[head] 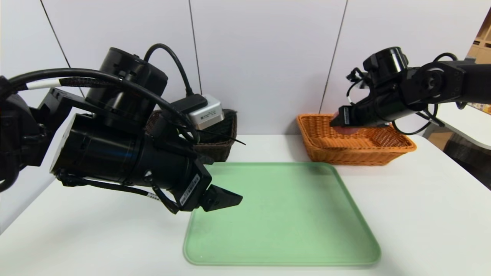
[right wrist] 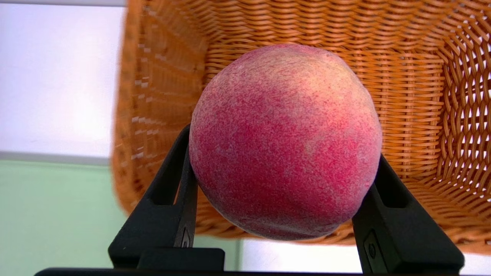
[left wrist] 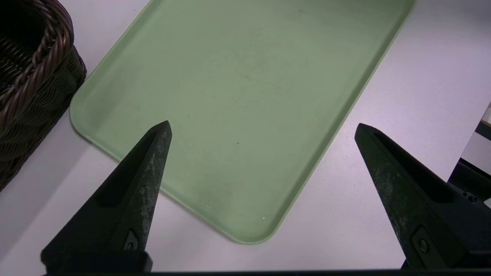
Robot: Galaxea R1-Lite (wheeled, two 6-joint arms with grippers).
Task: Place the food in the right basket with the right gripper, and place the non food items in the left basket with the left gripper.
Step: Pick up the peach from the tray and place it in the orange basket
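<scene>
Peach [head: 345,129] shows in the head view only as a sliver of pink under the right gripper [head: 339,120], which hangs over the left end of the orange right basket [head: 360,147] at the table's far right; from here it is hard to say whether the fruit is above the rim or already below it. That basket's long axis runs left to right along the back of the white table [head: 422,214]. The dark left basket [head: 220,147] sits at the far left, largely hidden behind the left arm, and its contents cannot be made out. Between and in front of the baskets lies the green tray [head: 284,214], bare. The left gripper [head: 226,199] hovers over the tray's near left corner, pointing right and downward. Left wrist view: the left gripper [left wrist: 262,128] has its two black fingers [left wrist: 149,168] spread wide with nothing between them, the tray [left wrist: 245,96] beneath and a corner of the left basket [left wrist: 34,88] at the edge. Right wrist view: the right gripper [right wrist: 282,184] is clamped on the peach [right wrist: 285,142], one finger [right wrist: 172,191] pressed to each side. The fruit is round, with no clear long axis, its yellowish blush turned away from the fingers toward the woven inside of the right basket [right wrist: 422,96], which fills the view behind it.
</scene>
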